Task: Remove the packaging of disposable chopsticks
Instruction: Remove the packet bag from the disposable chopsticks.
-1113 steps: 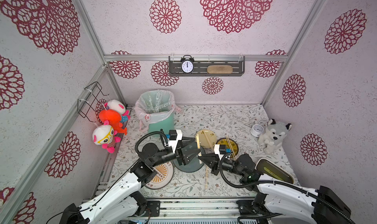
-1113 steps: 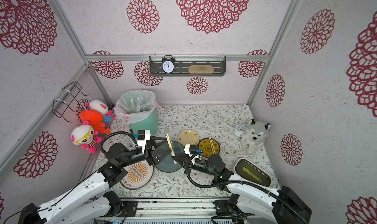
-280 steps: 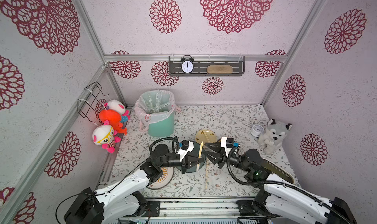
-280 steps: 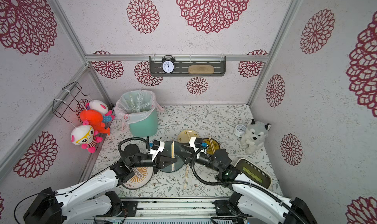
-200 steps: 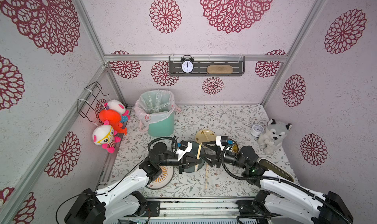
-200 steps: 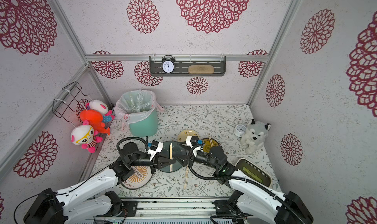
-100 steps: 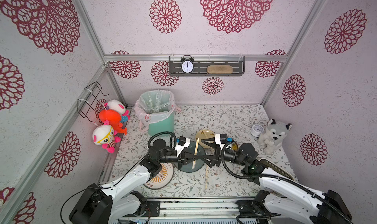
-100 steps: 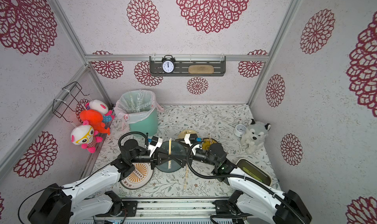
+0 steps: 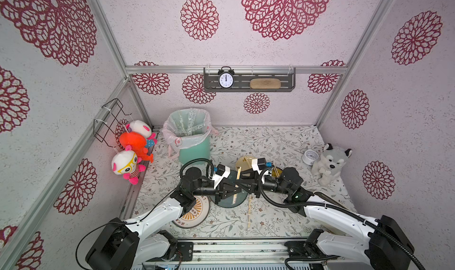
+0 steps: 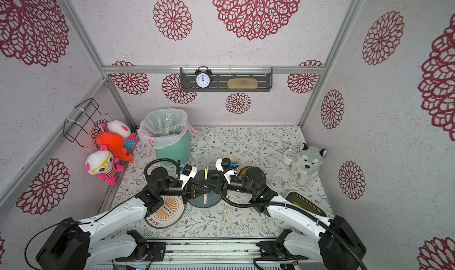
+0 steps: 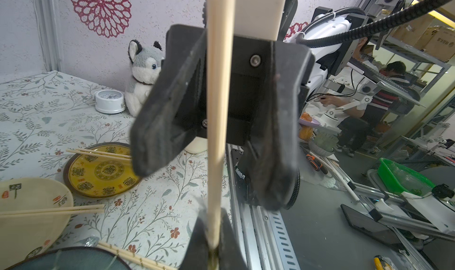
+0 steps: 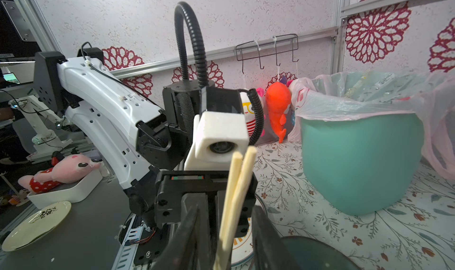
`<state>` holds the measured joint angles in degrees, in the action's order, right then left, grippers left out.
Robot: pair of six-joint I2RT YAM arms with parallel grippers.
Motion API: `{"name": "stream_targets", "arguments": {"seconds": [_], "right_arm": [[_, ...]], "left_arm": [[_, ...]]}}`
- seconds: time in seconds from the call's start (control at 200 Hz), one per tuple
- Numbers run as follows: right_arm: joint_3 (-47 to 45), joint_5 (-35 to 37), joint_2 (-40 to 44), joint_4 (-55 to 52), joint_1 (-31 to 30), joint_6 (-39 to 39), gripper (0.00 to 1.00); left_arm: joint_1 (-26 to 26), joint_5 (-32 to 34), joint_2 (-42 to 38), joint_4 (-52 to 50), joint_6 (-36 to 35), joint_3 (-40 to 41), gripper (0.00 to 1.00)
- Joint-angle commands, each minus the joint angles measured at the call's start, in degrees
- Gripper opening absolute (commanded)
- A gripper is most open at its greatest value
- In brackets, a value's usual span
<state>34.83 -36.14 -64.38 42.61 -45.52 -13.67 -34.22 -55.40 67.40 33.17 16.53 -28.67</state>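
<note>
1. The left gripper (image 9: 234, 190) is reaching in from nine o'clock, pinching shut on the disposable chopsticks (image 9: 237, 174) low on their length.
2. The pair is standing nearly upright above the dark plate (image 9: 240, 201), its long axis crossing both grippers' reach. Empty packaging (image 9: 188, 123) is lying in the bin (image 9: 194, 150) at eleven o'clock; whether any is wrapping the held pair I cannot tell.
3. The right gripper (image 9: 240, 185) is facing in from three o'clock, jaws apart and straddling the pair; both arms are sitting equally near.
</note>
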Motion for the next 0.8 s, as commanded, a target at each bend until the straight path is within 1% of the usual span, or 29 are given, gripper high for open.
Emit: {"name": "stream_targets", "arguments": {"seconds": [0.0, 0.175, 0.32, 0.34, 0.405, 0.565, 0.61, 0.65, 0.67, 0.736, 0.796], "right_arm": [[-0.04, -0.6, 2.08, 3.83, 0.19, -0.61, 0.34], [0.6, -1.09, 1.09, 2.06, 0.17, -0.39, 0.18], [-0.07, -0.26, 1.62, 1.74, 0.17, -0.32, 0.17], [-0.11, -0.25, 1.71, 1.7, 0.17, -0.23, 0.14], [-0.11, -0.12, 1.87, 1.46, 0.18, -0.14, 0.0], [-0.68, 2.0, 3.16, 1.01, 0.25, 0.69, 0.0], [-0.64, 2.38, 3.45, 0.99, 0.35, 0.83, 0.0], [-0.57, 2.73, 3.56, 1.3, 0.47, 0.81, 0.0], [-0.55, 2.62, 3.56, 1.65, 0.62, 0.71, 0.0], [0.07, 2.33, 3.78, 1.8, 0.87, 0.44, 0.0], [0.86, 1.78, 3.91, 1.34, 1.02, 0.4, 0.0]], "left_arm": [[0.02, -1.21, -0.94, 1.18, -0.32, -0.88, 0.0], [0.02, -0.94, -1.39, 1.01, -0.19, -0.86, 0.0], [0.01, -0.98, -1.39, 1.29, 0.16, -0.97, 0.0], [-0.04, -1.1, -1.39, 1.37, 0.16, -1.03, 0.0], [-0.08, -1.12, -1.39, 1.38, 0.32, -0.96, 0.0], [-0.14, -0.82, -1.39, 1.15, 0.34, -0.92, 0.0], [-0.07, -0.48, -1.15, 0.84, 0.26, -0.89, 0.11], [-0.09, 0.03, -0.83, 0.19, -0.04, -1.02, 0.28], [-0.09, 0.25, -0.63, -0.17, -0.24, -1.07, 0.32], [-0.05, 0.54, 0.48, -0.34, -0.67, -0.96, 0.34], [0.0, 1.29, 1.63, -0.23, -0.71, -0.74, 0.3]]}}
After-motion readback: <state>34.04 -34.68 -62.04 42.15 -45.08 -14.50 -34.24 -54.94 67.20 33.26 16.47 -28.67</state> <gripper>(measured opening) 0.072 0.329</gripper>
